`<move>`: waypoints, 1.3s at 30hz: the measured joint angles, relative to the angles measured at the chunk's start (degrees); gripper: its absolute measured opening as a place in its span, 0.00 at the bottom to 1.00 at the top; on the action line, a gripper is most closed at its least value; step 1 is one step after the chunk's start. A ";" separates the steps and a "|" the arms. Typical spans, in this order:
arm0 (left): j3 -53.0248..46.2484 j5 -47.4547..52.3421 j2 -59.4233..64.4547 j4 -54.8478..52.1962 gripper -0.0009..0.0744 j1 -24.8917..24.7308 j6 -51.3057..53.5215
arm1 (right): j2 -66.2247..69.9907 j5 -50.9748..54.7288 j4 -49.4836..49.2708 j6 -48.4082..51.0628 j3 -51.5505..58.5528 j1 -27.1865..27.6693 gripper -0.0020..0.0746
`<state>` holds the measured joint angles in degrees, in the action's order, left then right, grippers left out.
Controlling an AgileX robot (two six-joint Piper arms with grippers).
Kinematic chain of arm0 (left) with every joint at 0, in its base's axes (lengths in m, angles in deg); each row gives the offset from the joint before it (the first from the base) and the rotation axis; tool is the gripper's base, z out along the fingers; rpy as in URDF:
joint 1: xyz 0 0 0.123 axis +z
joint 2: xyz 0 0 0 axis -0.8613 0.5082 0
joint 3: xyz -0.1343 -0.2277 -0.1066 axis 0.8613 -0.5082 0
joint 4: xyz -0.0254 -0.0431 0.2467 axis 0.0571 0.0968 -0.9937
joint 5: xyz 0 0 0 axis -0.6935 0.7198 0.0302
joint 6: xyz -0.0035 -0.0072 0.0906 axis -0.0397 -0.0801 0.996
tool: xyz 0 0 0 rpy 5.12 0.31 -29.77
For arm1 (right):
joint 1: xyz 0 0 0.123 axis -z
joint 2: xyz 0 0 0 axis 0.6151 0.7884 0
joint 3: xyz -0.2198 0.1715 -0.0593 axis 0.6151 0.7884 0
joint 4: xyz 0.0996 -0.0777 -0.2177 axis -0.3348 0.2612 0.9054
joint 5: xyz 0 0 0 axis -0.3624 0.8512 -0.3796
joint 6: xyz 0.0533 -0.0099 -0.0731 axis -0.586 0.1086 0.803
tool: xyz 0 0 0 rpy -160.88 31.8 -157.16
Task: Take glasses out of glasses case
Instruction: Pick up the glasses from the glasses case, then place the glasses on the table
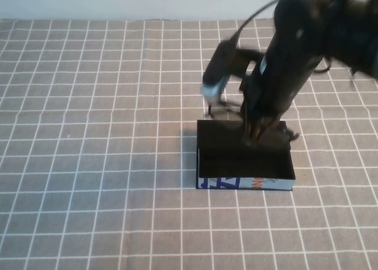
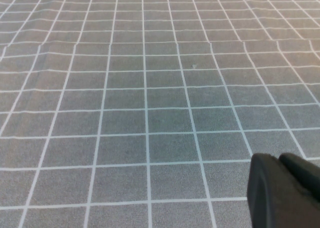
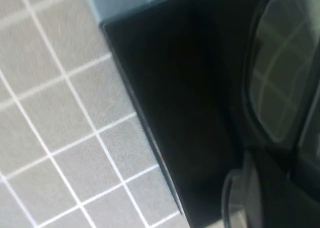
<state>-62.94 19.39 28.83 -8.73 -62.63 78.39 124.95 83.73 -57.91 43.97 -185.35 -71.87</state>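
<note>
The glasses case (image 1: 245,183) is a flat black open box with a white printed front, at the table's middle. My right gripper (image 1: 254,139) moves well above it, fingers drawn together on the glasses. A thin black part of the glasses (image 1: 227,104) pokes out past the box's back edge. In the right wrist view a dark shiny lens (image 3: 280,83) reflects the grid, next to the case's black inside (image 3: 170,88) and one finger (image 3: 260,193). My left gripper (image 2: 282,188) is out of the high view, shut and empty over bare cloth.
A grey cloth with a white grid (image 1: 88,134) covers the whole table. The right arm and its wrist camera (image 1: 215,75) hang over the back of the box. Nothing else lies on the cloth in view.
</note>
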 joint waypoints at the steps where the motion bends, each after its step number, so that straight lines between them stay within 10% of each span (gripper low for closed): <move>1: 0.00 0.00 0.00 0.00 0.01 0.00 0.00 | -0.99 0.71 -0.24 -1.71 -0.80 0.15 0.04; 18: 0.00 0.00 0.00 0.00 0.01 0.00 0.00 | -17.87 -7.23 -31.92 -13.96 19.83 27.21 0.04; 27: 0.00 0.00 0.00 0.00 0.01 0.00 0.00 | -19.55 -28.29 -38.19 -10.00 45.38 28.48 0.04; 39: 0.00 0.00 0.00 0.00 0.01 0.00 0.00 | -18.44 -34.43 -38.47 -6.89 48.75 28.48 0.04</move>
<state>-62.94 19.39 28.83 -8.73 -62.63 78.39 106.51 49.30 -96.38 37.08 -136.61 -43.39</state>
